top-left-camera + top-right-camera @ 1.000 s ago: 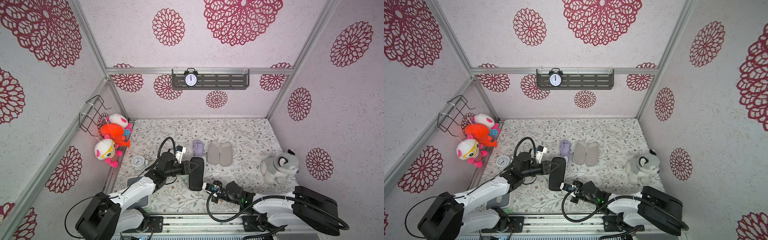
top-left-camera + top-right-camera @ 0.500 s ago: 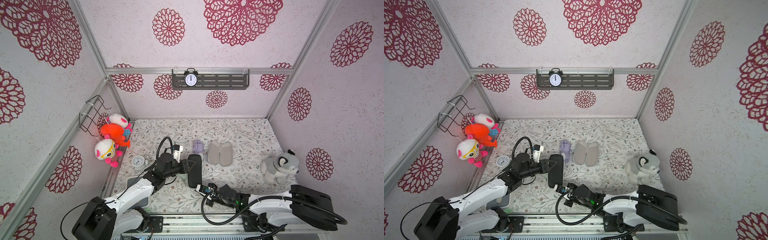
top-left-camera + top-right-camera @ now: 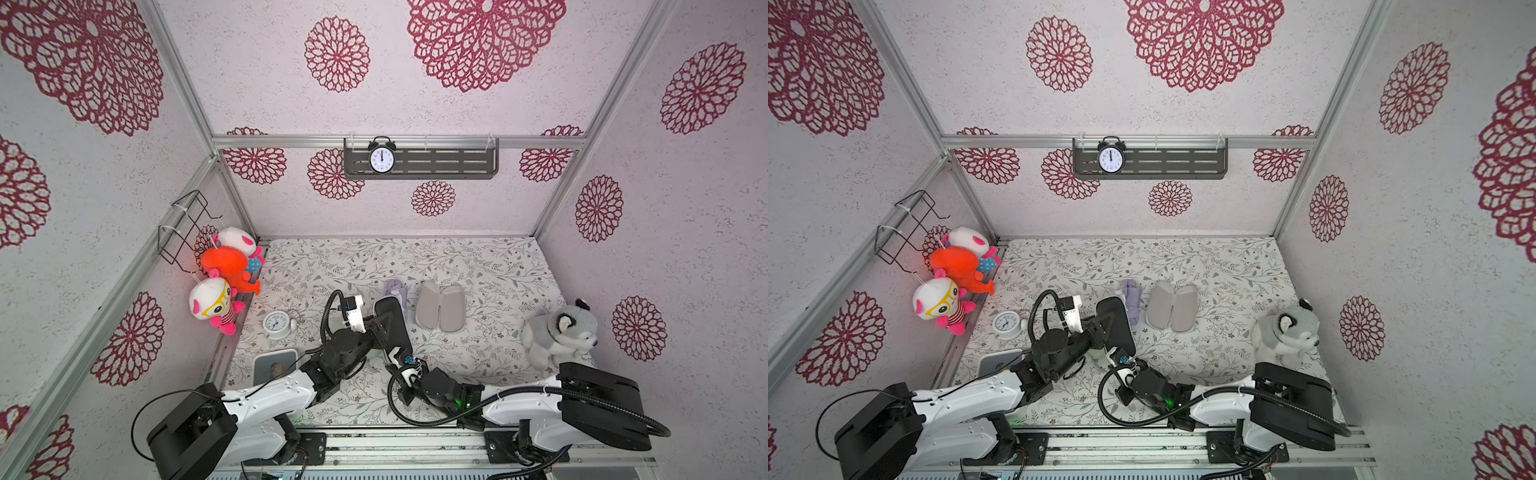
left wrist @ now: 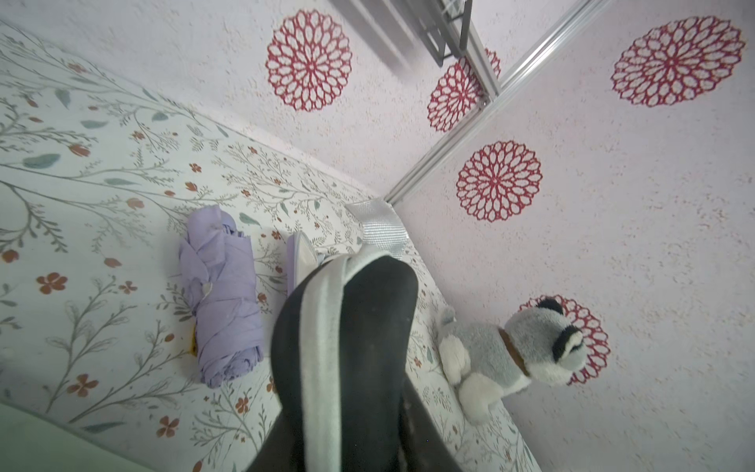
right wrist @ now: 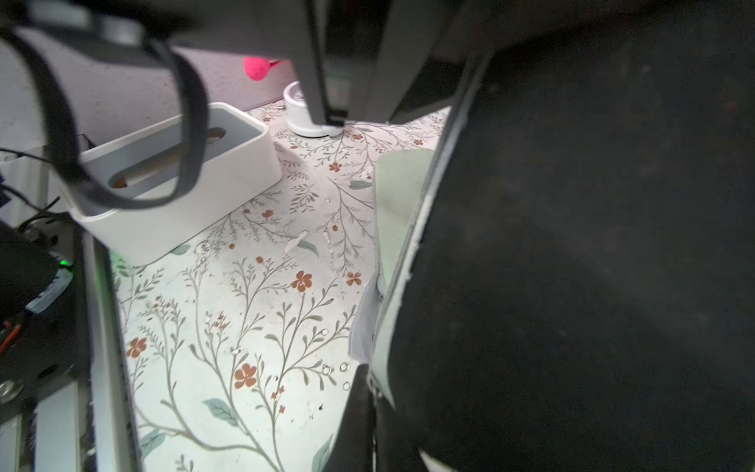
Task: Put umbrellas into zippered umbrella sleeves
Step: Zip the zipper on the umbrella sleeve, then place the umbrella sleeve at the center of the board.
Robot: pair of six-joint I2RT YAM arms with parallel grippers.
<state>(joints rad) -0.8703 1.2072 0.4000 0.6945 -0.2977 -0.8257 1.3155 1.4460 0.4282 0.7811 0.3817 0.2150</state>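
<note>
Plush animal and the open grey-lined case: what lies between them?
Nothing: only bare floral tablecloth lies between the open case and the plush animal, in both top views.

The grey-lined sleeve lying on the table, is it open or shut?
Open: the sleeve lies spread, both halves showing grey lining.

On the bench [image 3: 478, 266], the folded umbrella [image 3: 395, 289] lies between the closed sleeve [image 3: 391, 322], just left and nearer, and the opened sleeve [image 3: 440, 307] on its right. A plush dog [image 3: 557, 332] sits far right. At the left a table clock [image 3: 276, 325] stands behind a box [image 3: 270, 355]. An alarm clock [image 3: 381, 159] stands on the back-wall shelf [image 3: 449, 160].
</note>
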